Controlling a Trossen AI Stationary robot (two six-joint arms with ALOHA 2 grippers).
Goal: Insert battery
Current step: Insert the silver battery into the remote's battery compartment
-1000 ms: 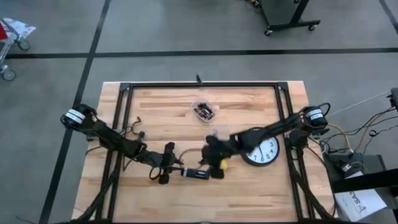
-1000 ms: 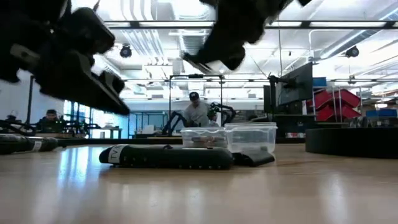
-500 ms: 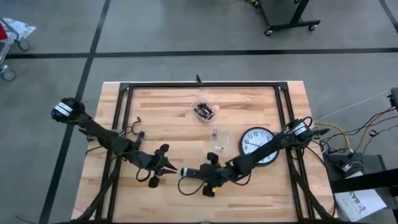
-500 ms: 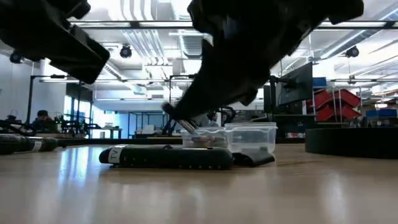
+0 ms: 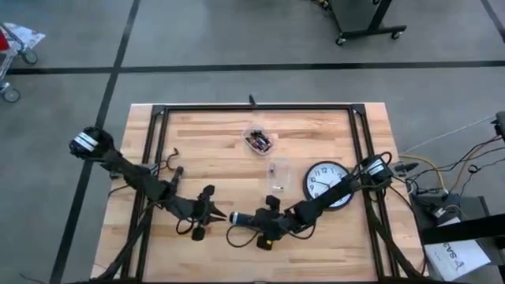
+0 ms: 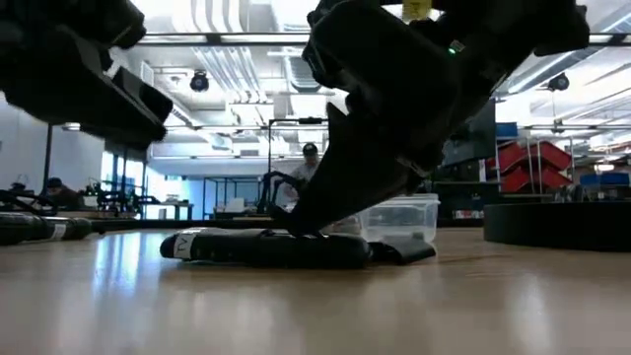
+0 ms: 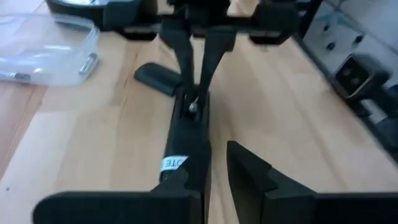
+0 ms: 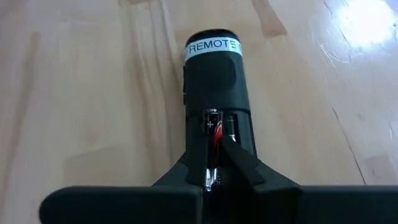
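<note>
Pushing a battery (image 8: 211, 152) down into the open back of the remote (image 8: 214, 93) is the job in hand, and it looks close to done. In the right wrist view the right claw (image 8: 214, 171) has its two fingers pinched together on the battery, which sits in its slot in the remote. I think what is left is to press it flat, let go, and put the cover (image 7: 158, 79) back on; that dark cover lies on the table (image 5: 316, 134) just beside the far end of the remote.

The left claw (image 7: 214, 177) waits at the other end of the remote, the end with the white label, with its fingers spread apart above and just short of the remote's end.

The high view shows what the wrist views do not: the remote (image 5: 246, 218) lies between the two claws, with a clock (image 5: 327, 185) near it and a small clear box (image 5: 258, 140) farther back. The low view shows another clear tub (image 6: 399, 219) behind the remote, and a person far off in the room.
</note>
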